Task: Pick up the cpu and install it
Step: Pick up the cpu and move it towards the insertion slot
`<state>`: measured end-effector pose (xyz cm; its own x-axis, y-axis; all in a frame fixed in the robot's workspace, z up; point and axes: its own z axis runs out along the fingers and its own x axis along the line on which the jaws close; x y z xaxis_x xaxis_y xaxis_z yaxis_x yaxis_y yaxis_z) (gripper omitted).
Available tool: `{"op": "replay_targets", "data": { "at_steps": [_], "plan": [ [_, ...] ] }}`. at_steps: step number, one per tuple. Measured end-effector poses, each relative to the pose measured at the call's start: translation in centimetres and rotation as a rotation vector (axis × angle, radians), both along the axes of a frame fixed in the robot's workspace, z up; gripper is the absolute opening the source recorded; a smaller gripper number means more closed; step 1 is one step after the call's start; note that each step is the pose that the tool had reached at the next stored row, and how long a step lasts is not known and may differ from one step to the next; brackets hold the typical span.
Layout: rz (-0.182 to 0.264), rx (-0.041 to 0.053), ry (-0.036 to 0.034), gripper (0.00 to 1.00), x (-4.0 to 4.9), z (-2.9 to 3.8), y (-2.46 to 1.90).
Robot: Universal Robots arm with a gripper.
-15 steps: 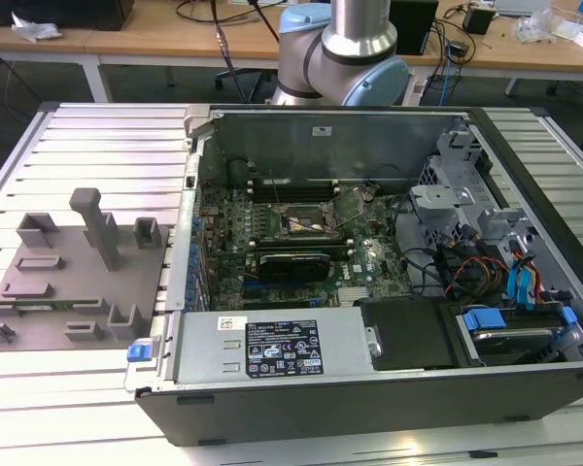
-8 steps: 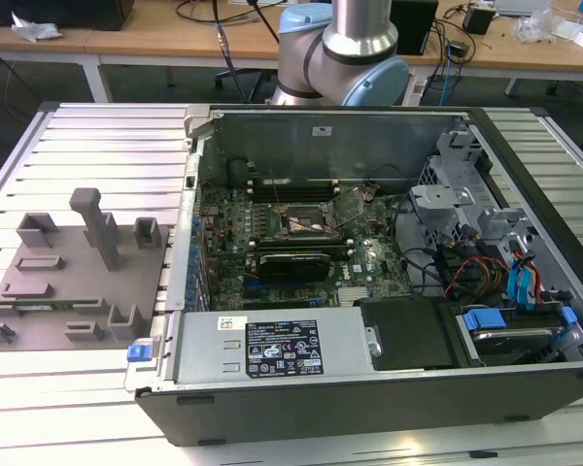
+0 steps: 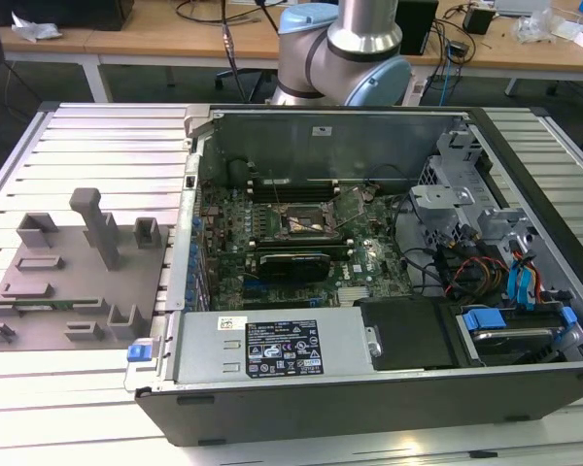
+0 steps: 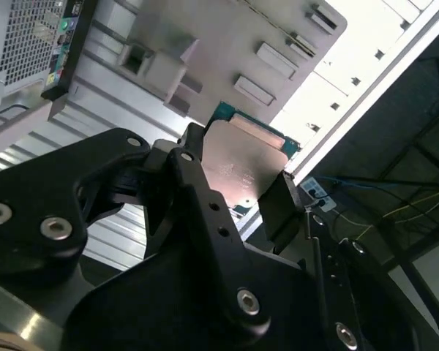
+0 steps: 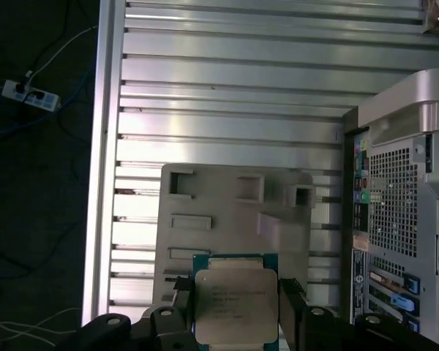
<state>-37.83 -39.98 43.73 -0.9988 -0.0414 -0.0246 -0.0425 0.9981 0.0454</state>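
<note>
Slatted metal counter (image 3: 97,131) carries an open computer case (image 3: 321,136) beside a grey tray (image 3: 78,283); end effector (image 5: 235,311) clenched on the cpu (image 5: 233,296), over that tray.

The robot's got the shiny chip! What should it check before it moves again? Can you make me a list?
1. The cpu sits between the gripper fingers, one at each side: ok.
2. The cpu sits straight in the grip, in the first wrist view: ok.
3. The cpu is clear of the gray tray, which lies below it: ok.
4. The computer case is open on top, motherboard bare: ok.
5. The socket is open and empty: ok.
6. The cpu's corner is turned right for the socket: cannot tell.
</note>
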Motion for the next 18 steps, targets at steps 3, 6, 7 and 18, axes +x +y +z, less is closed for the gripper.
{"op": "replay_targets", "data": {
  "at_steps": [3,6,7,18],
  "plan": [
    [0.000,0.0000,0.0002,0.55,1.79,0.00,-0.01],
    [0.000,0.0000,0.0003,0.55,3.12,0.01,-0.01],
    [0.000,0.0001,0.0003,0.55,3.74,0.00,-0.02],
    [0.000,-0.0002,0.0108,0.55,9.72,-0.59,-0.02]
  ]
}}
